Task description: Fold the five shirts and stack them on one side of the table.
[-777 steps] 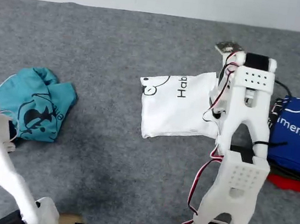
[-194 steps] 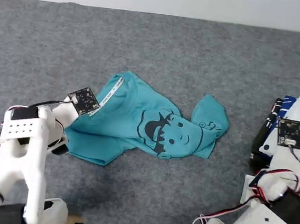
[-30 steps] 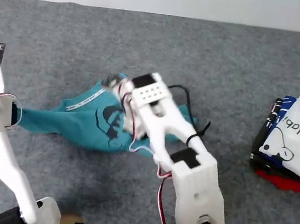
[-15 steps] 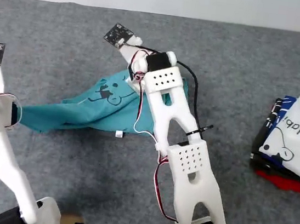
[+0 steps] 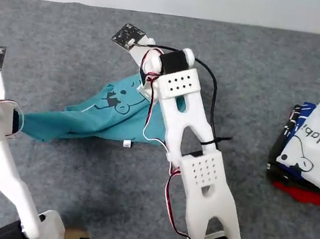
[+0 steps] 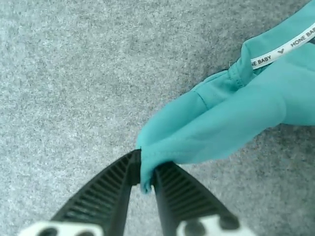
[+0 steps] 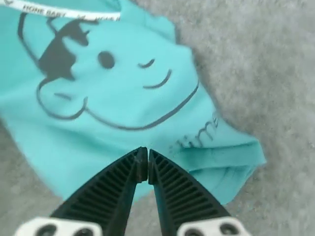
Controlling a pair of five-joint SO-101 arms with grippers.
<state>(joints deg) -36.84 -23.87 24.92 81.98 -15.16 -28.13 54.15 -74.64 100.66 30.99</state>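
Observation:
A teal shirt [image 5: 89, 119] with a dark cartoon face hangs stretched between my two grippers over the grey table [image 5: 255, 67]. My left gripper [image 5: 16, 123] is at the left side, shut on one corner of the shirt. In the left wrist view that gripper [image 6: 144, 169] pinches a bunched teal hem [image 6: 216, 128]. My right gripper [image 5: 143, 84] is near the table's middle, holding the shirt's other end up. The right wrist view shows the right gripper [image 7: 144, 164] shut on the teal cloth [image 7: 113, 88] just below the printed face.
At the right edge of the table sits a stack of folded shirts [image 5: 314, 157], white on top, with blue, black and red layers under it. Bare grey table lies in front of the teal shirt and at the far side.
Over the last second my right gripper has risen and moved toward the far side with the shirt, pulling it taut and off the table. The left arm has stayed put.

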